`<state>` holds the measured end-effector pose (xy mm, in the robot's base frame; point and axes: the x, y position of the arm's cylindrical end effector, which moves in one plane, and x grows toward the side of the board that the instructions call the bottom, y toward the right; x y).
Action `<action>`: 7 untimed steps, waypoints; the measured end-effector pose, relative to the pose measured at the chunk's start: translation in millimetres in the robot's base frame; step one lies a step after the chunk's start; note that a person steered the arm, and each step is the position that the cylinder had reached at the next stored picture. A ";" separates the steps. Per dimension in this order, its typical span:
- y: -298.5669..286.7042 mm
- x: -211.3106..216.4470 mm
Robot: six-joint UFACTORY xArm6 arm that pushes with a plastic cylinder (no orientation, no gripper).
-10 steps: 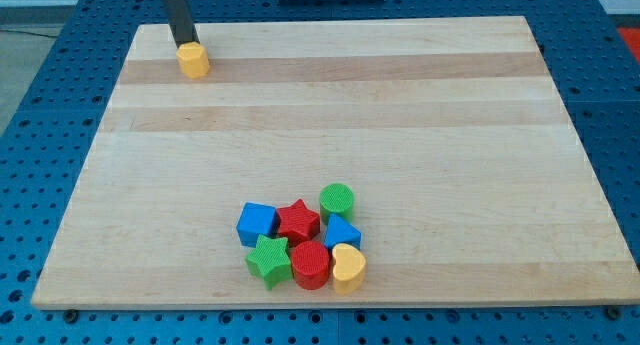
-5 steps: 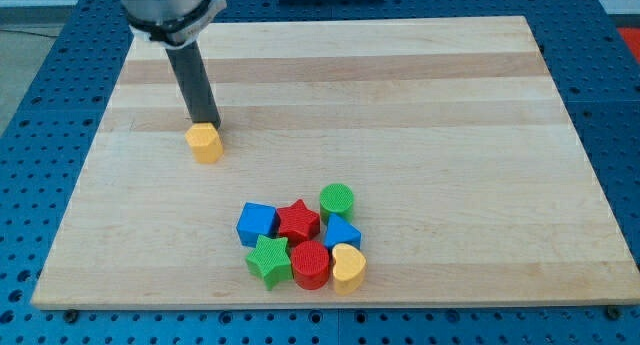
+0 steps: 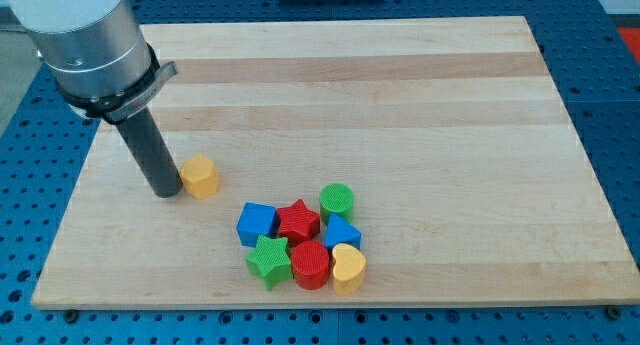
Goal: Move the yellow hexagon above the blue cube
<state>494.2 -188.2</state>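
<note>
1. My tip (image 3: pixel 167 194) rests on the board (image 3: pixel 400 105) at the view's left, just to the left of the yellow hexagon (image 3: pixel 201 176) and touching it or nearly so; the gap is too fine to settle.

2. The rod has no jaws and holds nothing. It can only shove with its side or end, so the hexagon lies free on the wood.

3. The hexagon sits up and to the left of the blue cube (image 3: pixel 257 222), near it but apart, with bare board between them.

4. The relation that counts: the goal spot, straight above the cube toward the view's top, lies to the right of the hexagon and about level with it or a little lower. My tip stands on the opposite, left side, so tip, hexagon and goal run roughly in one line from left to right. I judge a push toward the view's right is what the next move calls for.

5. The cube is the left end of a tight cluster: red star (image 3: pixel 298 221), green cylinder (image 3: pixel 337 200), a second blue block (image 3: pixel 342 233), green star (image 3: pixel 269 259), red cylinder (image 3: pixel 310 264) and yellow heart (image 3: pixel 348 267).

6. Risk, as I judge it: the hexagon's angled faces may let it slip off the rod and drift down into the cube, or a long push may carry it on toward the red star and green cylinder. A short, centred push looks safest.

7. The task looks nearly done; the hexagon only needs to come over the cube.
</note>
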 end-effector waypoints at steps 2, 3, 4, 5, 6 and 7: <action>2.7 -22.5; 20.4 -25.9; 41.7 -24.8; 62.2 -24.2; 73.4 -16.1; 87.1 -7.5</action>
